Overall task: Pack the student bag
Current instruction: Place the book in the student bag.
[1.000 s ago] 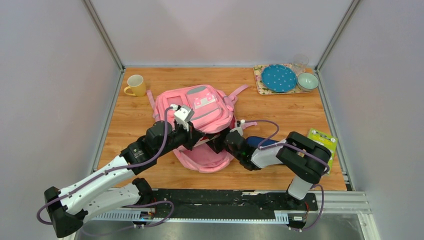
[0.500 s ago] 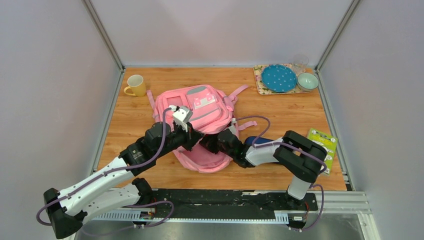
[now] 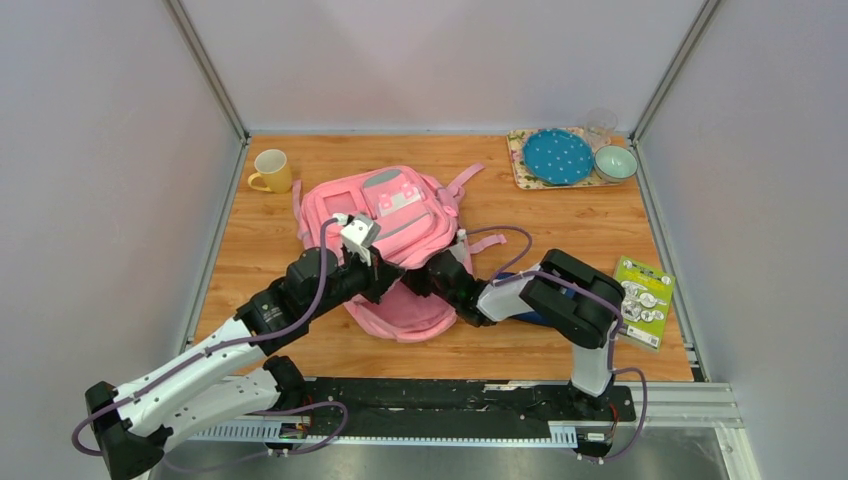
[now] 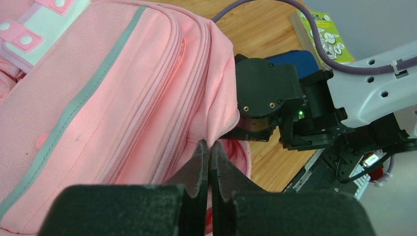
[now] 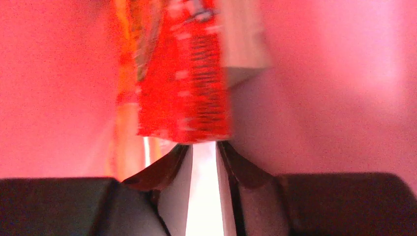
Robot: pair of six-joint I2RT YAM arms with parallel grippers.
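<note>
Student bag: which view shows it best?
Top external: nearly all the student bag shows, front up, straps trailing at the far side. Left wrist gives only one side close up, zips and a grey strip. Right wrist shows a blurred red item amid blurred pink, apparently its inside.

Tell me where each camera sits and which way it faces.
Top external: above and behind the bases, looking down on the table; both arms show, meeting at the student bag.
Left wrist: on the left arm, looking along its shut left fingers at the bag's opening edge; right arm beyond.
Right wrist: inside the pink bag, facing a blurred red item; right fingers show.
Shared: top and left wrist both show the bag's outside and the green packet.
</note>
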